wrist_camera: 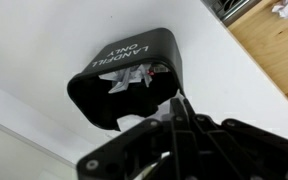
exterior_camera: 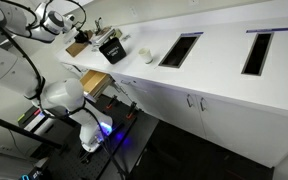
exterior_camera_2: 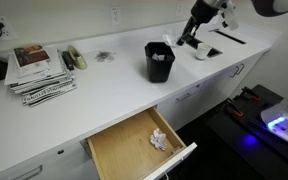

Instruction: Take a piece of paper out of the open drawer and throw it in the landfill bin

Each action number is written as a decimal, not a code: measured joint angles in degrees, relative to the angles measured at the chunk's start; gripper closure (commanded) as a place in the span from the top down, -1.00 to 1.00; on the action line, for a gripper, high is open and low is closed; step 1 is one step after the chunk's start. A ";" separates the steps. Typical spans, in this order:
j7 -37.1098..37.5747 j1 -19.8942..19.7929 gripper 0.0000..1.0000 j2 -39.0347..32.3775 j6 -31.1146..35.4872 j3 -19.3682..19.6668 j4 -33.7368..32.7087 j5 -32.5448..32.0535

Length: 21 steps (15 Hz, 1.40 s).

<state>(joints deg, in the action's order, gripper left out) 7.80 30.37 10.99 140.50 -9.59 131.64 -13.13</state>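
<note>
The black landfill bin (exterior_camera_2: 159, 62) stands on the white counter and also shows in an exterior view (exterior_camera: 111, 48). In the wrist view the bin (wrist_camera: 104, 85) lies right below me, with crumpled paper inside (wrist_camera: 129, 78). My gripper (wrist_camera: 177, 100) hangs above the bin's rim, fingers closed together, with a pale scrap of paper (wrist_camera: 132, 122) at the fingers. The gripper shows in both exterior views (exterior_camera_2: 196, 36) (exterior_camera: 84, 38). The drawer (exterior_camera_2: 114, 150) is open below the counter with a crumpled paper (exterior_camera_2: 160, 139) in it. The drawer's wooden inside shows in the wrist view (wrist_camera: 279, 45).
A stack of magazines (exterior_camera_2: 39, 70) lies on the counter beside a small dark patch (exterior_camera_2: 104, 56). A white object (exterior_camera_2: 208, 50) lies on the counter past the bin. Two rectangular cut-outs (exterior_camera: 180, 49) (exterior_camera: 257, 52) open in the countertop. The robot base (exterior_camera: 94, 133) stands by the drawer.
</note>
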 measured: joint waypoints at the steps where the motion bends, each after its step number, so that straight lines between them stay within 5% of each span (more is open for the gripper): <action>1: -0.71 -2.13 -0.99 -0.55 1.17 -0.54 0.00 0.66; 6: -1.87 -7.87 -0.96 -5.20 7.62 -3.14 -0.27 1.75; 7: -1.87 -8.26 -0.46 -6.30 8.35 -3.53 -0.44 1.86; 9: -1.88 -8.61 -0.30 -8.32 9.52 -4.13 -0.68 2.38; 17: -1.88 -8.96 0.92 -10.83 9.87 -6.00 -1.39 2.63; 21: -1.73 -8.67 1.00 -8.73 8.76 -9.11 -0.90 2.65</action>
<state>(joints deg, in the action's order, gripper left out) 6.07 21.70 2.27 149.26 -18.70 130.74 -10.48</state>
